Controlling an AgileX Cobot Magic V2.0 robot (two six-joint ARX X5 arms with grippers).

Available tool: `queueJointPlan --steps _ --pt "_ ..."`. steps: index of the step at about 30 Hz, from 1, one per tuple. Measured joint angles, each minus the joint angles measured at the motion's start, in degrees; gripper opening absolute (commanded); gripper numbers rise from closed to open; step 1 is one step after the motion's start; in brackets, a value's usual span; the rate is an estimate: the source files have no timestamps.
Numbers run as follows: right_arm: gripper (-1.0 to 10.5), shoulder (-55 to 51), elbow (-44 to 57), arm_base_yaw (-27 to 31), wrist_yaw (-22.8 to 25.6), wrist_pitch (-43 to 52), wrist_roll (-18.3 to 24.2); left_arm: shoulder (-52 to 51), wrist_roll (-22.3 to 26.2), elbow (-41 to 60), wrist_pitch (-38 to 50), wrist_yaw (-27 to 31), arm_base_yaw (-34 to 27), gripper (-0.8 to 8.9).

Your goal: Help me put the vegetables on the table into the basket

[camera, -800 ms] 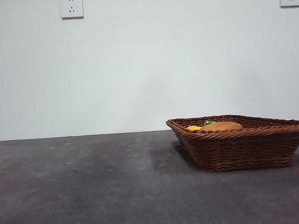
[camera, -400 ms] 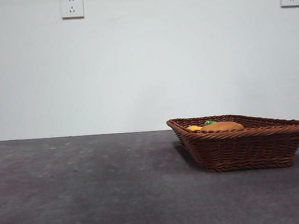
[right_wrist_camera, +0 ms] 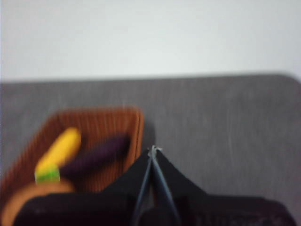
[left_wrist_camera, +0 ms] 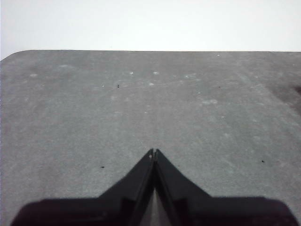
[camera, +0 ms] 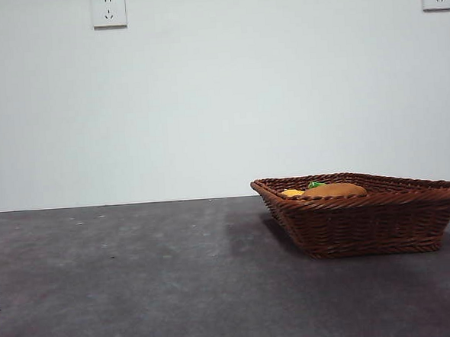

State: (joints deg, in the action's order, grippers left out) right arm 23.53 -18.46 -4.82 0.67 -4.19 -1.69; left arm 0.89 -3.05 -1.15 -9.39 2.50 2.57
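- Basket point(camera: 366, 221): dark brown woven wicker, shallow, with flared sides and a braided rim. It is set on the right part of the tabletop point(camera: 140, 280). In the right wrist view its near portion is cut off by the picture edge and covered by the hand's black body.
- Corn cob point(right_wrist_camera: 59, 150): yellow, elongated, lying inside the basket. A bright green patch is seen at one end. From the front only a small yellow sliver shows above the rim.
- Eggplant point(right_wrist_camera: 96, 155): dark purple, laid beside the corn inside the basket; its outline is smeared by blur.
- Potato point(camera: 333, 190): brown, oval, resting in the basket, its top visible above the rim. In the right wrist view it is cropped at the picture corner.
- Tabletop: dark grey, matte, faintly speckled.
- Right hand point(right_wrist_camera: 154, 150): jaws pressed together, nothing gripped; held above the tabletop just beside the basket's edge.
- Left hand point(left_wrist_camera: 154, 151): jaws closed tip to tip, nothing gripped; held over bare tabletop.
- Wall sockets point(camera: 108, 9): two white plates on the wall, high up.
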Motion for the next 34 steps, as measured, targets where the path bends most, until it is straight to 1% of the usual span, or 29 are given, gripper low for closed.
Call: queueJointPlan --steps 4,10,15,17,22,24,25,28,34 --pt "0.0 -9.8 10.2 0.0 0.0 -0.9 0.0 0.0 0.0 0.0 0.0 0.0 0.0 -0.04" --pt "0.0 -16.3 12.4 0.0 0.0 -5.4 0.0 0.0 0.0 0.0 0.0 0.0 0.0 -0.04" --pt "0.0 -18.7 12.6 0.0 0.0 -11.0 0.1 0.0 0.0 0.0 0.0 0.0 0.0 -0.04" --pt "0.0 -19.7 13.4 0.0 0.0 -11.6 0.2 0.0 0.0 0.0 0.0 0.0 0.0 -0.04" --pt "0.0 -22.4 16.0 0.2 0.0 -9.7 0.2 0.0 0.0 0.0 0.0 0.0 0.0 -0.04" --pt "0.0 -23.0 16.8 1.3 0.0 -4.9 0.2 0.0 0.0 0.0 0.0 0.0 0.0 -0.04" --pt "0.0 -22.9 16.8 2.2 0.0 -4.2 0.2 0.0 0.0 0.0 0.0 0.0 0.0 -0.04" --pt "0.0 -22.9 16.9 4.3 0.2 -4.8 0.2 0.1 0.0 0.0 0.0 0.0 0.0 -0.04" --pt "0.0 -22.9 17.0 4.5 0.4 -6.5 0.2 0.2 0.0 0.0 -0.1 0.0 0.0 -0.04"
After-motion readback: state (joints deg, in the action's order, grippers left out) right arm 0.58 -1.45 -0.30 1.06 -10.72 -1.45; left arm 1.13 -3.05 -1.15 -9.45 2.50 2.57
